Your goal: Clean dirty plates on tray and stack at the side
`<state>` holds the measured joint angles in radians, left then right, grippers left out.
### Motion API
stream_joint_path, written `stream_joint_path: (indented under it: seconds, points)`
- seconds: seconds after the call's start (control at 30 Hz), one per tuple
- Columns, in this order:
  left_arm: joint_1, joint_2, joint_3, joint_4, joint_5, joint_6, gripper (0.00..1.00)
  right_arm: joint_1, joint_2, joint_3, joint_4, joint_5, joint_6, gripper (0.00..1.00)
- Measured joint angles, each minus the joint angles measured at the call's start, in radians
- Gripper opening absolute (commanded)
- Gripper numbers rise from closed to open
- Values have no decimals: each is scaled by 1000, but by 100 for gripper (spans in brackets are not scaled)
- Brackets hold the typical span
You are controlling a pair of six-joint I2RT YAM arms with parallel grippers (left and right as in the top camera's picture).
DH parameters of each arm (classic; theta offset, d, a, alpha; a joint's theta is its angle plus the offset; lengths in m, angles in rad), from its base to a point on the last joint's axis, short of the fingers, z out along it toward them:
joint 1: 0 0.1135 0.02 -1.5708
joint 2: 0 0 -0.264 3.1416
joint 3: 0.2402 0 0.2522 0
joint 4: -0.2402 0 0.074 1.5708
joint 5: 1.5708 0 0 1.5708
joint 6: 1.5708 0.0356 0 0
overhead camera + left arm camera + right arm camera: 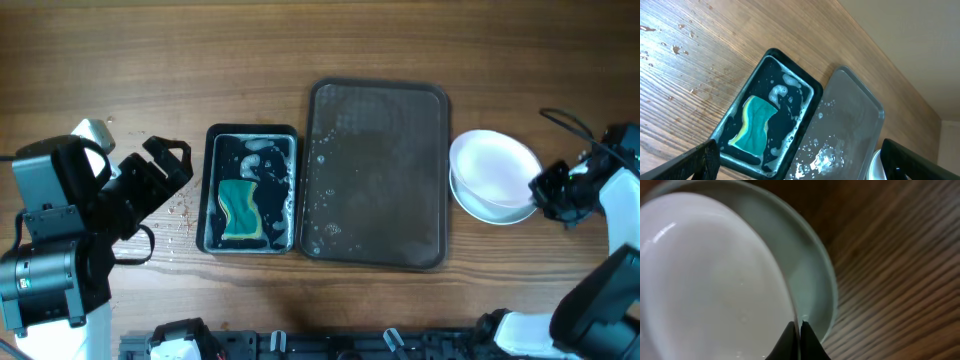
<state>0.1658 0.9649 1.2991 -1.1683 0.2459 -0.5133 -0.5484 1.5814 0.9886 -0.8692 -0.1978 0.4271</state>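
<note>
Two containers, plates point(490, 170) stacked aside.
Tray point(380, 180): water droplets. Black tray point(250, 130): sponge point(240, 210), suds. Plates right of tray; right end effector point(799, 330) pinches top rim, left end effector point(805, 162) gapes wide.

A gripper can descend freely over the wet floor of the tray point(380, 180); the black sponge tray point(278, 205) crowds it at nine o'clock, the plates point(490, 170), with the right gripper point(538, 190) pinched on the top rim, block three o'clock, and bare wood point(380, 45) lies at twelve.
</note>
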Motion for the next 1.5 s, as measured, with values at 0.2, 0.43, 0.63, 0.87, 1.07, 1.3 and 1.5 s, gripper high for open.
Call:
stream_joint_path:
  seconds: [0.2, 0.43, 0.63, 0.87, 1.07, 1.3, 1.5]
  points:
    - [0, 0, 0, 0, 0, 0, 100, 14, -38, 14, -61, -142, -75, 64]
    - [0, 0, 0, 0, 0, 0, 100, 270, -562, 88, -185, -427, -302, 52]
    - [0, 0, 0, -1, 0, 0, 100, 499, -864, 90, -221, -554, -405, 100]
    - [0, 0, 0, -1, 0, 0, 100, 512, -916, 89, -254, -509, -266, 100]
    - [0, 0, 0, -1, 0, 0, 100, 564, -963, 64, -116, -396, -357, 100]
    - [0, 0, 0, -1, 0, 0, 100, 605, -1301, -288, 216, -174, -452, 100]
    - [0, 0, 0, -2, 0, 0, 100, 605, -1546, -596, 362, -93, -463, 100]
